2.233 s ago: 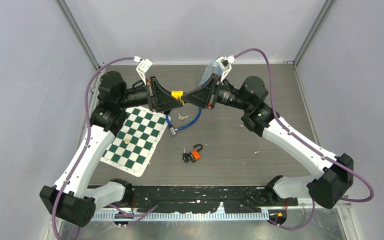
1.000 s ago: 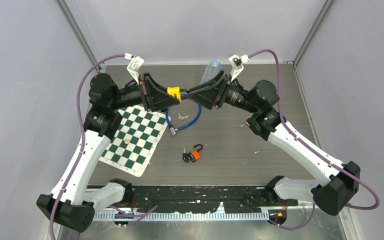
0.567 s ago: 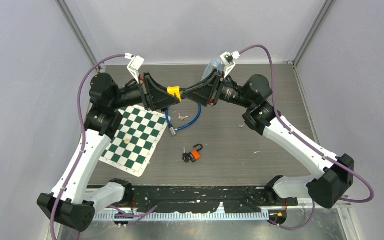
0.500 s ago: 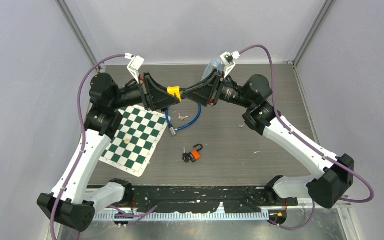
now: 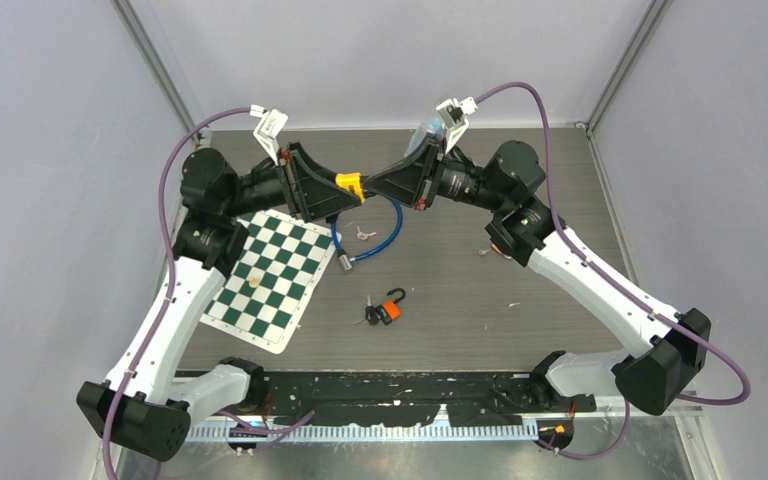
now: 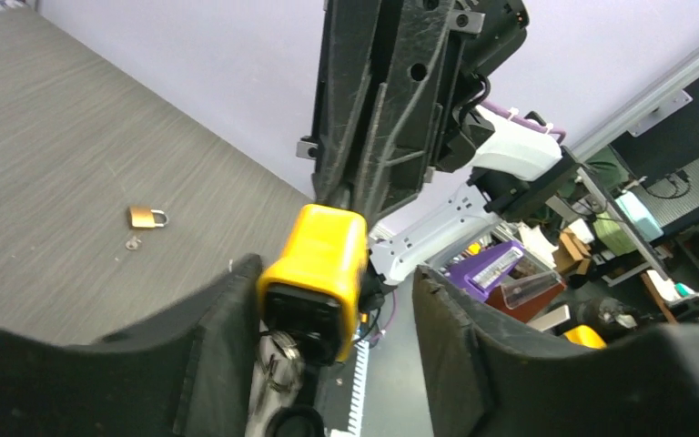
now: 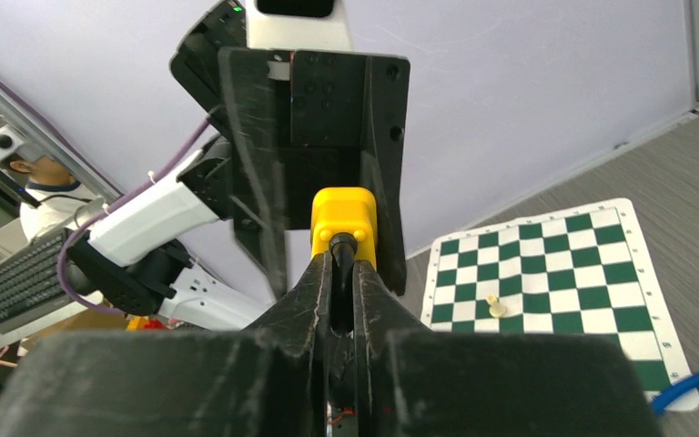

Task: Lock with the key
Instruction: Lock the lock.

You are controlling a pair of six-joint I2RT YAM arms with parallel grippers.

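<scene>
The lock (image 5: 349, 185) is aloft over the table's (image 5: 520, 260) far half, mid-span. Right claw (image 7: 343, 262) pinched shut on its black stem (image 7: 342, 250). Left claw (image 6: 337, 278) parted around the lock: contact on one side, a gap at the other. Chessboard (image 5: 270, 275) occupies the left side; free surface toward the right edge.

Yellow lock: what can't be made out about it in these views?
- Top view: lock mostly hidden between left end effector and right end effector; keyhole too small to see.
- Right wrist: the fingers cover all but a dark stub entering the lock; key or not, unclear.
- Left wrist: lock's far face is turned away from the camera.
</scene>
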